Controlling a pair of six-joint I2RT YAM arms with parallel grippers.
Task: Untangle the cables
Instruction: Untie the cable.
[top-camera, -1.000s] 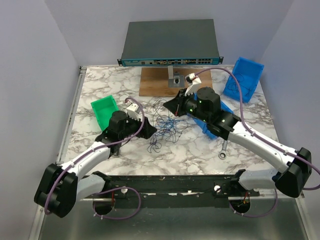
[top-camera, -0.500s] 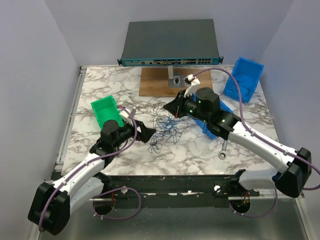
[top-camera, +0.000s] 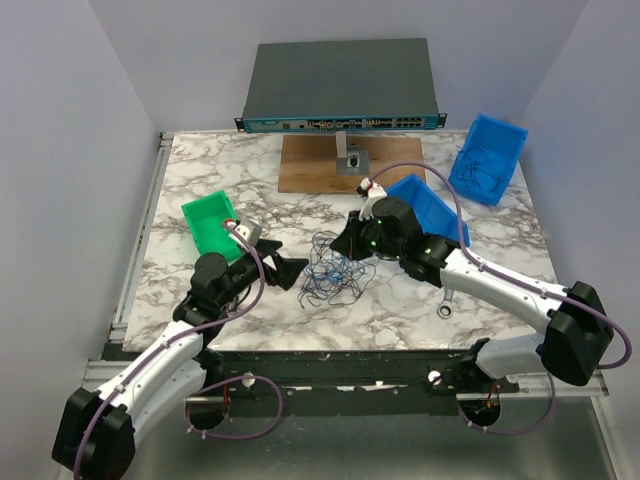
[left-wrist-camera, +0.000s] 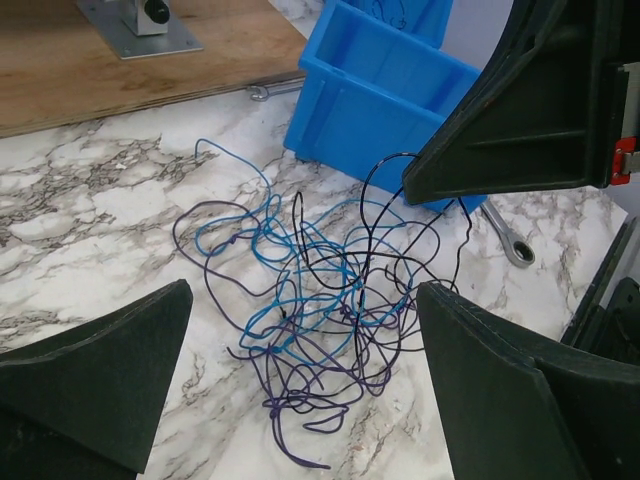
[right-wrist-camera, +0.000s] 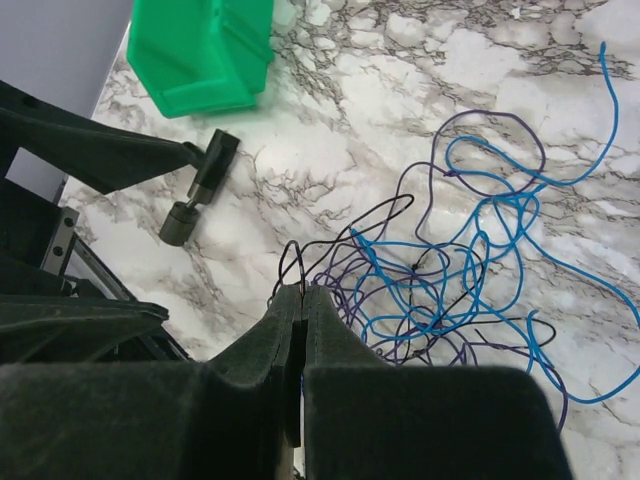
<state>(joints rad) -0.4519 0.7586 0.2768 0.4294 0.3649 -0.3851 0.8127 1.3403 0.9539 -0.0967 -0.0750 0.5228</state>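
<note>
The left gripper (top-camera: 283, 268) is held well above the table, facing the cables (left-wrist-camera: 320, 290), its fingers spread wide and empty. The right gripper (right-wrist-camera: 302, 296) is pinched closed, seemingly on a black strand.

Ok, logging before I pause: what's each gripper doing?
Left gripper: open, empty.
Right gripper: closed on a black strand of the cables.
</note>
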